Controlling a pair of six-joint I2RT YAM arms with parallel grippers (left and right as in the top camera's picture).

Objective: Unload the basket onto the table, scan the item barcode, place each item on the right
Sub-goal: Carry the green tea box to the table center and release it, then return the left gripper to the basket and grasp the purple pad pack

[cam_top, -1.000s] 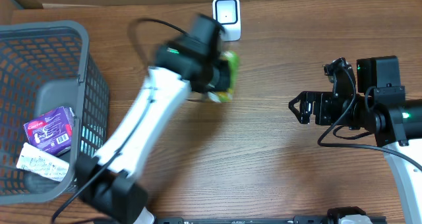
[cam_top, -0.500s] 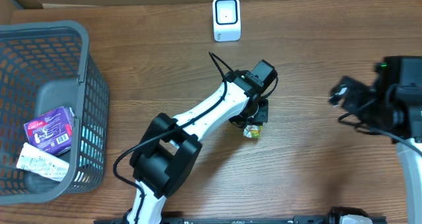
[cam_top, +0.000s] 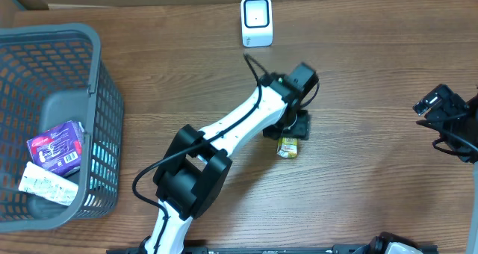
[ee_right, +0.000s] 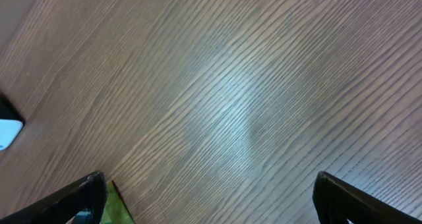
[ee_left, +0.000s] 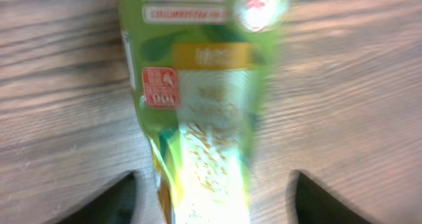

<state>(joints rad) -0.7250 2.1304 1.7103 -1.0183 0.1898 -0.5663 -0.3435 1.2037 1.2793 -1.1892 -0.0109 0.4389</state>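
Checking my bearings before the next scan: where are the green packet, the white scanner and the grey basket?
green packet (cam_top: 287, 147), overhead view, middle of its wrapper.
white scanner (cam_top: 256, 19), overhead view, its front face.
grey basket (cam_top: 52, 33), overhead view, top rim.

Print on the green packet (ee_left: 211, 138) (red badge (ee_left: 160, 87) too) is unreadable.

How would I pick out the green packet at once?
On the wooden table, right of the grey basket, a white arm reaches to the middle. Under its gripper lies a small packet. It alone is green and yellow; the other packets sit inside the basket.
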